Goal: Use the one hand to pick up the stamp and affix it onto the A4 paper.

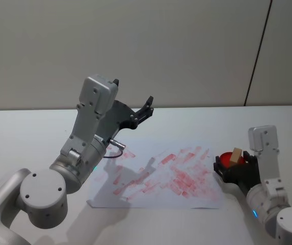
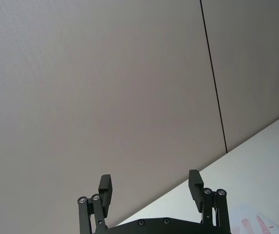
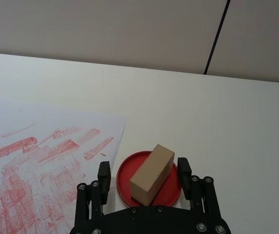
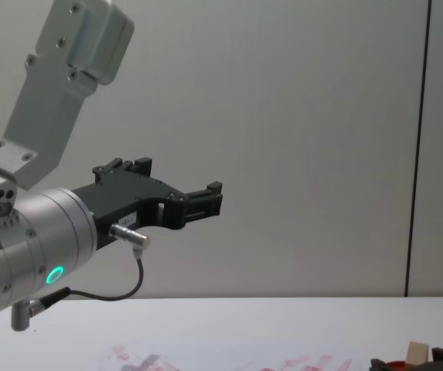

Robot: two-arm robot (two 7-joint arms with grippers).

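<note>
The stamp [image 3: 152, 174], a light tan wooden block, lies tilted on the round red ink pad [image 3: 123, 176], just off the right edge of the A4 paper [image 3: 37, 129]. My right gripper [image 3: 144, 171] is low over the pad, open, with one finger on each side of the stamp; a gap shows on the paper side. In the head view the stamp [image 1: 236, 155] and right gripper [image 1: 232, 162] are at the table's right, beside the paper [image 1: 156, 196] covered in red prints. My left gripper [image 1: 133, 92] hangs open in the air above the paper's far left.
The raised left arm [image 4: 35, 232], with its green ring, takes up the left half of the scene, and its open left gripper [image 2: 149, 181] points at the grey wall. White tabletop [image 1: 212, 122] stretches behind the paper. The stamp's top [image 4: 417, 353] peeks above the chest view's lower edge.
</note>
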